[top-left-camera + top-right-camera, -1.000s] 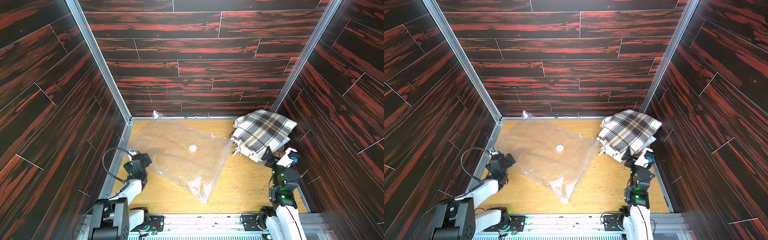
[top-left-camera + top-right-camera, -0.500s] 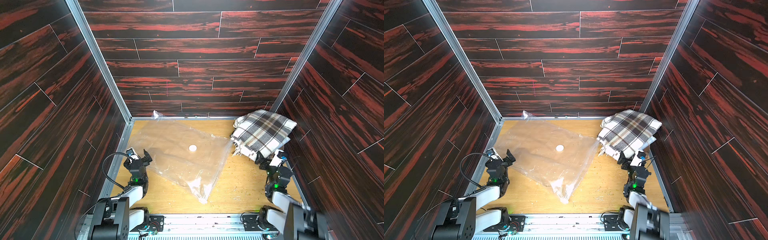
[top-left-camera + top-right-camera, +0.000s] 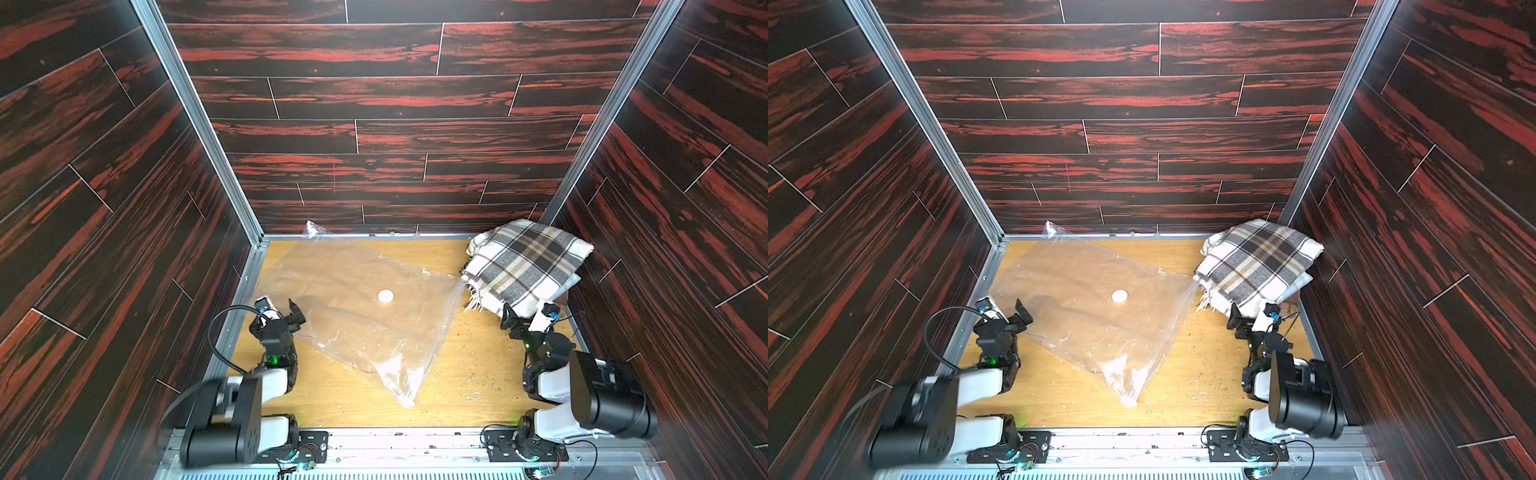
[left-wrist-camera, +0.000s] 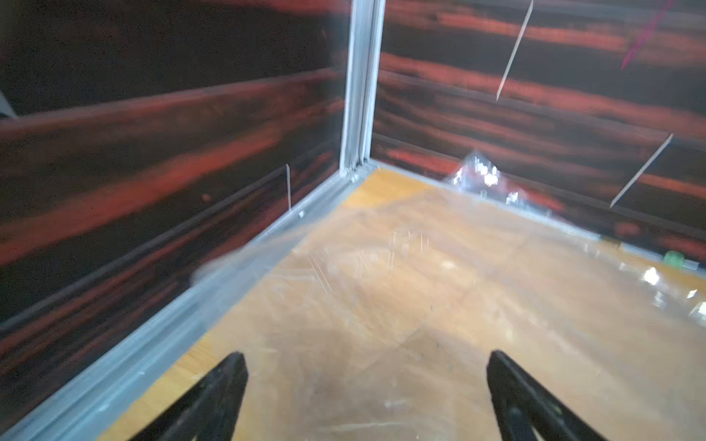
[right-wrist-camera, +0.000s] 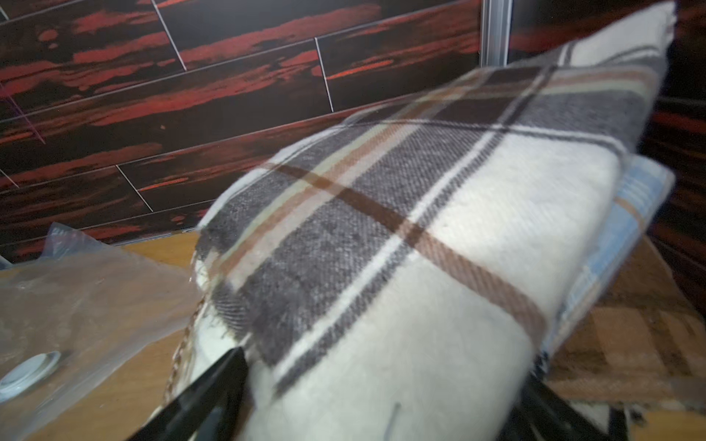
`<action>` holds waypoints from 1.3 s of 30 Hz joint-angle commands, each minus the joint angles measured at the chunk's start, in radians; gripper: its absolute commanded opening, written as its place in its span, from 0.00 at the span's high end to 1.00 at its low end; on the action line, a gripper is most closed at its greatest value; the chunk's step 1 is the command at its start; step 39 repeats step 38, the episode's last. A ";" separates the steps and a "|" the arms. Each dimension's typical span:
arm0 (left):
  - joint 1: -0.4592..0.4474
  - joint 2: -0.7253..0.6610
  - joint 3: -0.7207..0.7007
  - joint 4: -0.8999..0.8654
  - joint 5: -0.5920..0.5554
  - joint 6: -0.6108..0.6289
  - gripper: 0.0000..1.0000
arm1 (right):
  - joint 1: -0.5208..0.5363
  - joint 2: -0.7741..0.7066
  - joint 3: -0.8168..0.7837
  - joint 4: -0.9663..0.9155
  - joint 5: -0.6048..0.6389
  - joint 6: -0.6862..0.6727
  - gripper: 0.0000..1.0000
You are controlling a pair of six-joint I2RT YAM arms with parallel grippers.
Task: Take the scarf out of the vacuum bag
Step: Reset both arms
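The scarf [image 3: 528, 266] [image 3: 1258, 257] [image 5: 420, 229], cream with grey and brown plaid, lies folded in the back right corner, outside the vacuum bag. The vacuum bag [image 3: 353, 299] [image 3: 1084, 299] [image 4: 420, 286] [image 5: 76, 290] lies flat and clear on the wooden floor. Its white valve [image 3: 385, 296] [image 3: 1119, 296] [image 5: 30, 370] faces up. My left gripper [image 3: 280, 307] [image 3: 1003, 309] [image 4: 366, 355] is open over the bag's left edge and holds nothing. My right gripper [image 3: 528, 313] [image 3: 1252, 311] [image 5: 386, 366] is open at the scarf's near fold.
Under the scarf lie a blue-checked cloth [image 5: 626, 214] and a brown plaid one [image 5: 630, 343]. Dark wood-pattern walls [image 3: 395, 124] with metal corner posts [image 4: 359, 95] close in three sides. Bare wooden floor [image 3: 478, 374] shows between the bag and the right arm.
The right arm has folded, its elbow now bent up by the right wall. The left gripper stays close to where it was; the right one has come down. Scarf and bag have not moved.
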 commanded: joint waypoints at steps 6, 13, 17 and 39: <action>-0.019 0.122 0.154 -0.126 0.034 0.050 0.00 | 0.130 0.095 0.015 0.120 0.200 -0.119 0.02; -0.020 0.138 0.214 -0.220 0.057 0.066 0.00 | 0.097 0.052 0.220 -0.324 0.195 -0.078 0.02; -0.020 0.135 0.213 -0.225 0.058 0.067 0.00 | 0.097 0.052 0.223 -0.332 0.195 -0.079 0.02; -0.022 0.131 0.207 -0.219 0.057 0.067 0.00 | 0.107 0.048 0.214 -0.319 0.184 -0.095 0.02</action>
